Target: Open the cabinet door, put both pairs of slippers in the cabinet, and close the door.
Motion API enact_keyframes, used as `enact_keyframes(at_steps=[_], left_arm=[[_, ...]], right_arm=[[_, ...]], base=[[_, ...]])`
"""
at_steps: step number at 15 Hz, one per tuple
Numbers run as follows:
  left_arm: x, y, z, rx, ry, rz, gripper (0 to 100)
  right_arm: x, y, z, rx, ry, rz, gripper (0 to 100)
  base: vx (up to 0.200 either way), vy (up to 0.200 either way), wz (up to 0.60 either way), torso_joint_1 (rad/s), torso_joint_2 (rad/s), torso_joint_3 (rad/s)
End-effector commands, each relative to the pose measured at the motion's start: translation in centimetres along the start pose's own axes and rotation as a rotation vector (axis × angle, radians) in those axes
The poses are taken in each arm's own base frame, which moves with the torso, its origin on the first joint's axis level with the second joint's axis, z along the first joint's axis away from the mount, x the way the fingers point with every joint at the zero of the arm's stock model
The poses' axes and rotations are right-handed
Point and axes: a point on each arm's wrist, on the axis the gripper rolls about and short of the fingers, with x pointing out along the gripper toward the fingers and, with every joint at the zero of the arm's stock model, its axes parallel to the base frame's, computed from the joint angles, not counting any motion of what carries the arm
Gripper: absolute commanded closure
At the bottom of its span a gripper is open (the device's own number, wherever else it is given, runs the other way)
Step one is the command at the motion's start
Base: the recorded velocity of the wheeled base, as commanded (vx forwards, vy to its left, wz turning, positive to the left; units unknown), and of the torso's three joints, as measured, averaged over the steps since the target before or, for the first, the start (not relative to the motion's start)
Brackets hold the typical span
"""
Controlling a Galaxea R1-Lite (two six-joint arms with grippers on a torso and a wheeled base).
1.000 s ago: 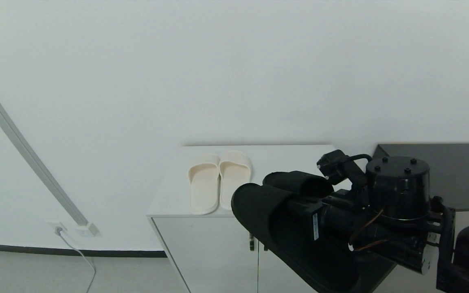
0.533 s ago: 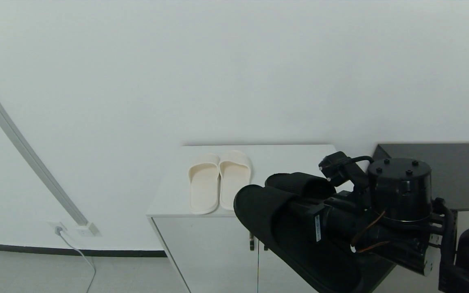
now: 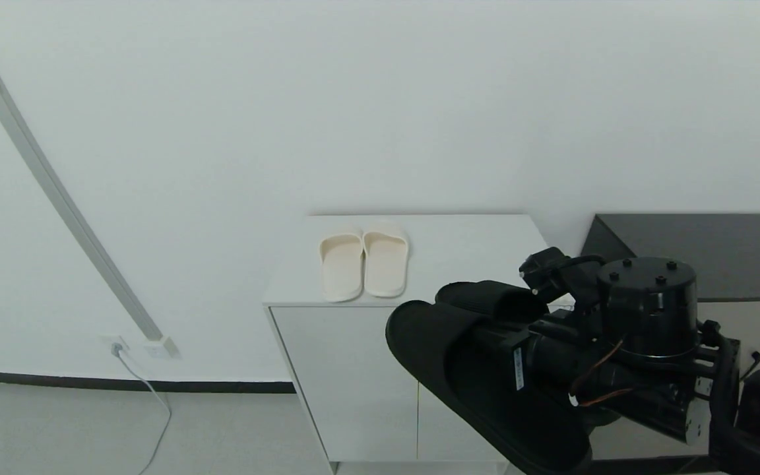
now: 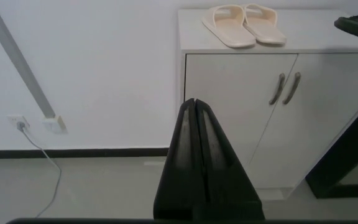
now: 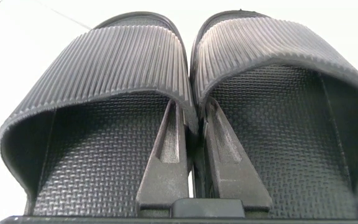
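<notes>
Now | cabinet (image 3: 353, 369) shut, slippers (image 3: 363, 264) atop | left hand (image 4: 195, 106) clenched | right hand (image 5: 192, 112) grasps black slippers (image 3: 449, 343)

Black slippers (image 5: 129, 68): matt rubbery foam, ribbed straps, diamond-grip footbeds. Cream slippers (image 3: 342, 267): smooth matt foam. Cabinet (image 3: 353, 376): white laminate look, matt top, faint sheen on doors. Handles (image 4: 293, 87): dark, metal-like. Right pincer (image 5: 192, 115): grey matt plastic. Left pincer (image 4: 195, 106): smooth black plastic, slight gloss. Floor (image 3: 57, 429): smooth, pale.

Bright diffuse light, soft shadows, black slippers (image 3: 439, 349) underexp.
</notes>
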Motion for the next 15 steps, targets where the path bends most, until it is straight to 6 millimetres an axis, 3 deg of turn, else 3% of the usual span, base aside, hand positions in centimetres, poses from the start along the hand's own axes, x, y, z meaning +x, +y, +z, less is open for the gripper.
enact_keyframes(at_steps=[1, 15], left_arm=[[0.01, 0.0, 0.0, 0.0, 0.001, 0.001, 100], [0.01, 0.0, 0.0, -0.002, 0.001, 0.001, 100]], right_arm=[[0.09, -0.13, -0.29, 0.0, 0.012, -0.005, 100], [0.08, -0.19, -0.88, -0.027, 0.033, -0.001, 100]], base=[[0.0, 0.0, 0.0, 0.0, 0.0, 0.0], [0.0, 0.0, 0.0, 0.0, 0.0, 0.0]])
